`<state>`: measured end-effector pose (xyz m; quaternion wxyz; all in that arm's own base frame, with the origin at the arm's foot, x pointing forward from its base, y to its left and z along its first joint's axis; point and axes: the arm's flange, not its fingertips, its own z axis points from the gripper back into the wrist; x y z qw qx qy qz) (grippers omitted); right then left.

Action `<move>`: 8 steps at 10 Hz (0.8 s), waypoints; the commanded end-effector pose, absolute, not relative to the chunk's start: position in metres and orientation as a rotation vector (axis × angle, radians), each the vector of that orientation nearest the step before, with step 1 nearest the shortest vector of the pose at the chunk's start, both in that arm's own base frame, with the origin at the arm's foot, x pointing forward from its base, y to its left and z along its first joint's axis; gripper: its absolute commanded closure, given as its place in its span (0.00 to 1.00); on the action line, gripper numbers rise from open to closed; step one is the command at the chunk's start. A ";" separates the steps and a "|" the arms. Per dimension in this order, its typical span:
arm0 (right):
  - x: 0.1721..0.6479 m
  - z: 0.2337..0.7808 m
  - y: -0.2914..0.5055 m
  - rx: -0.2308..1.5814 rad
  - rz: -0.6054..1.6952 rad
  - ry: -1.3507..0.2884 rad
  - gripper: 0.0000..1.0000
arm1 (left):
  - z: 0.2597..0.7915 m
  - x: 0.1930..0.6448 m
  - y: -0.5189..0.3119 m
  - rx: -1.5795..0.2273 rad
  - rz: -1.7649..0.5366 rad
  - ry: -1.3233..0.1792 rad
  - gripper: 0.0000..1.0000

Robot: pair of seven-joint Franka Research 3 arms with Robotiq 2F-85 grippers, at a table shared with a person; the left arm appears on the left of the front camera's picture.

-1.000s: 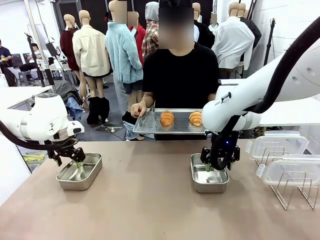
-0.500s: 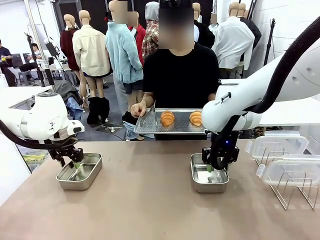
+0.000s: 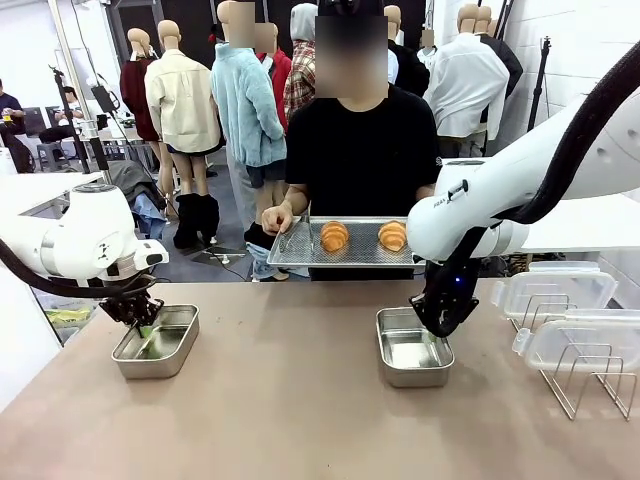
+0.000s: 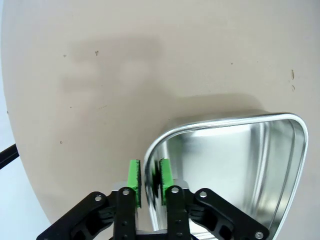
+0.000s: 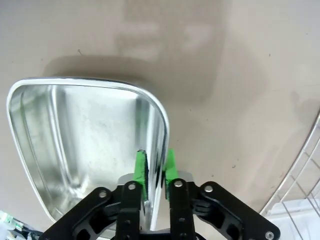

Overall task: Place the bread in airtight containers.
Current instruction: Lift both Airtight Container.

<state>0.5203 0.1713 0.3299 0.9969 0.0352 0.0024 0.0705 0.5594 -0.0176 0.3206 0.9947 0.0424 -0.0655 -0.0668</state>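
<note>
Left gripper and right gripper reach down, each pinching a tin's wall.
Left tin and right tin rest on the surface; croissant rolls lie on the person's tray.

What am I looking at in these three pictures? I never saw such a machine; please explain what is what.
Two white robot arms work at a table. The wide picture looks across it at a person holding a tray with two bread rolls. The other two pictures come from cameras on the arms' wrists. The left hand pinches the wall of the left tin; the right hand pinches the right tin. Both tins are empty. Clear lids rest on a wire rack.
</note>
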 end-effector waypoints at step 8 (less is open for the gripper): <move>0.520 0.328 0.171 0.069 0.122 0.008 1.00 | 0.327 0.560 -0.019 0.084 -0.134 -0.138 1.00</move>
